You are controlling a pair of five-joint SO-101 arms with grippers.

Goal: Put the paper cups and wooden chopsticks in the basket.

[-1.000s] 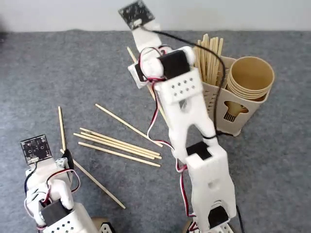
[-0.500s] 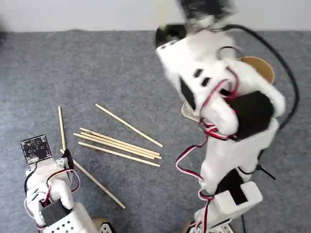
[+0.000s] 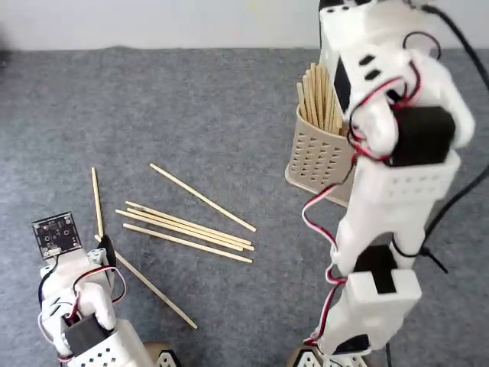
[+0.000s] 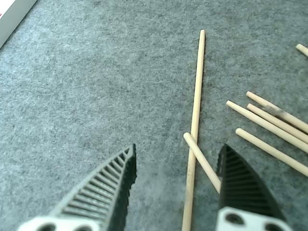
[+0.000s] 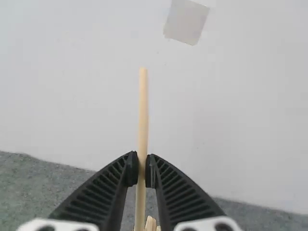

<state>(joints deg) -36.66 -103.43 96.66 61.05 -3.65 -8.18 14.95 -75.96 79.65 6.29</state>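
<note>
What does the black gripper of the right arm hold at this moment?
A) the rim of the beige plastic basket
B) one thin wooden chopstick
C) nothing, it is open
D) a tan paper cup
B: in the right wrist view the right gripper is shut on one thin wooden chopstick, which stands up out of it.

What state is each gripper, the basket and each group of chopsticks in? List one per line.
Left gripper: open.
Right gripper: shut on held chopstick.
Basket: upright, with a chopstick bundle standing inside.
Loose chopsticks: lying flat on the table.
</note>
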